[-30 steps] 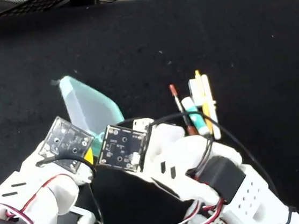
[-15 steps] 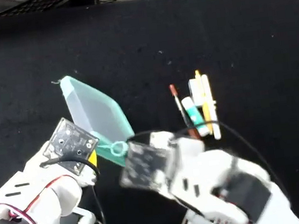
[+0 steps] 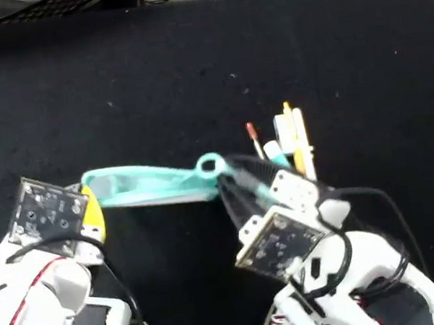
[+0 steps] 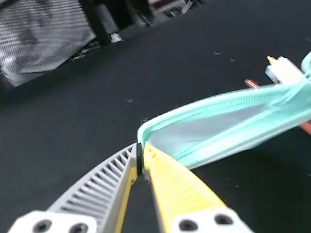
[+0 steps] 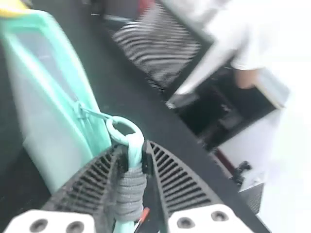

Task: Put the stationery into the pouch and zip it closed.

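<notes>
Pouch [image 3: 145, 185], mint green, is strung out left to right across the near middle of the table [image 3: 191, 71], between the two arms. Left gripper [image 4: 141, 155] is clamped on the pouch's left end corner, a thin pinch right at the zip end. Right gripper [image 5: 133, 155] is closed on the zip pull ring [image 5: 124, 131] at the pouch's right end. The zip looks open along most of its length, with grey lining showing between the two tooth rows in the left wrist view. Can't tell if the pouch is lifted or dragging on the cloth. Stationery [image 3: 295, 144], several pens and a red-tipped pencil [image 3: 254, 138], lies loose on the table just to the far right of the right gripper; nothing is in the pouch yet. Risks: the left grip has only a sliver of fabric, so a harder pull from the right would likely pop the corner out and the pouch would swing or drop. The ring is round and slick and sits near the jaw tips, so it may rotate or slip out. Both grippers are busy, so one has to let go to fetch pens, and the mouth could then fall flat and shut. The right arm sits very close to the pens, so a careless swing could scatter them. Running the slider back left now would close an empty pouch.
</notes>
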